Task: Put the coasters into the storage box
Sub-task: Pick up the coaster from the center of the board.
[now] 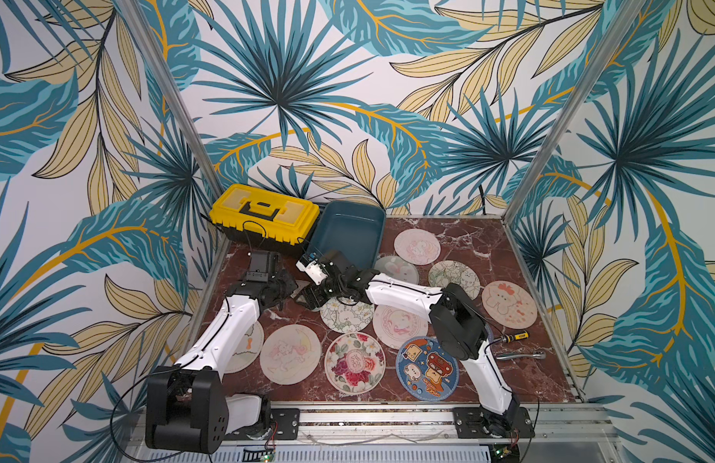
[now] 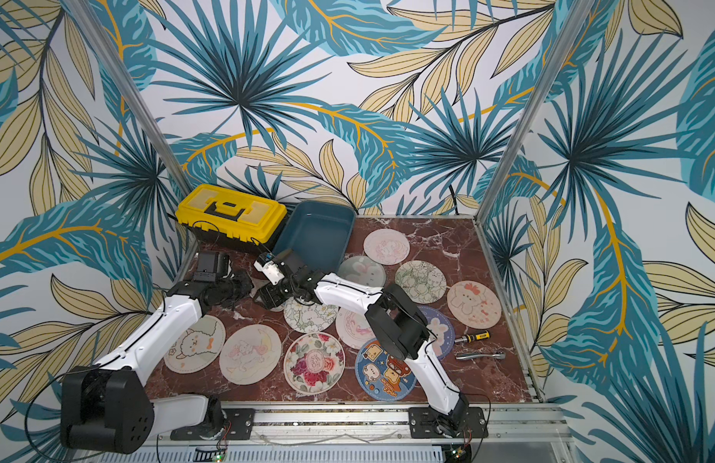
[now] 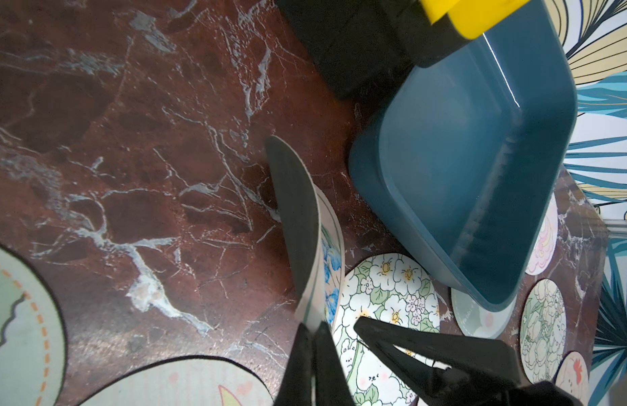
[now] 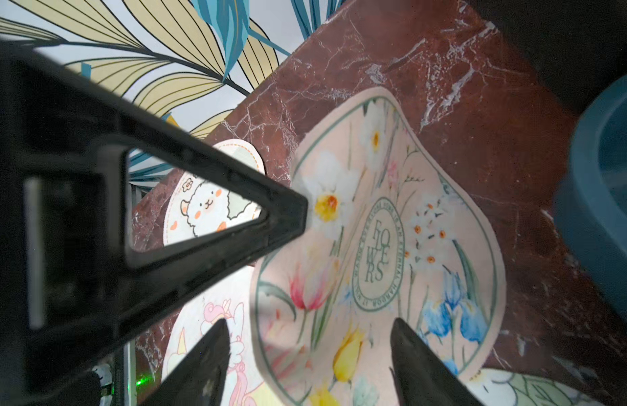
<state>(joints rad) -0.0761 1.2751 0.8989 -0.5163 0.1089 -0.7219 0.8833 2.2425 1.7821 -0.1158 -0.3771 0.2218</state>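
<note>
My left gripper (image 3: pixel 313 351) is shut on the rim of a pale pink floral coaster (image 4: pixel 375 228), which it holds up on edge, bent, above the marble table. The coaster's dark back (image 3: pixel 298 218) faces the left wrist view. My right gripper (image 4: pixel 312 351) is open, its two fingertips either side of that coaster's near edge. In a top view both grippers meet left of centre, the left gripper (image 1: pixel 289 286) facing the right gripper (image 1: pixel 309 298). The teal storage box (image 1: pixel 347 236) stands empty just behind them. Several coasters lie flat, among them a rose-print one (image 1: pixel 355 362) and a blue cartoon one (image 1: pixel 427 368).
A yellow-lidded black toolbox (image 1: pixel 263 214) sits at the back left, touching the storage box. A yellow-handled screwdriver (image 1: pixel 512 336) and a metal handle (image 1: pixel 520 354) lie at the right front. Aluminium frame posts and patterned walls close in the table.
</note>
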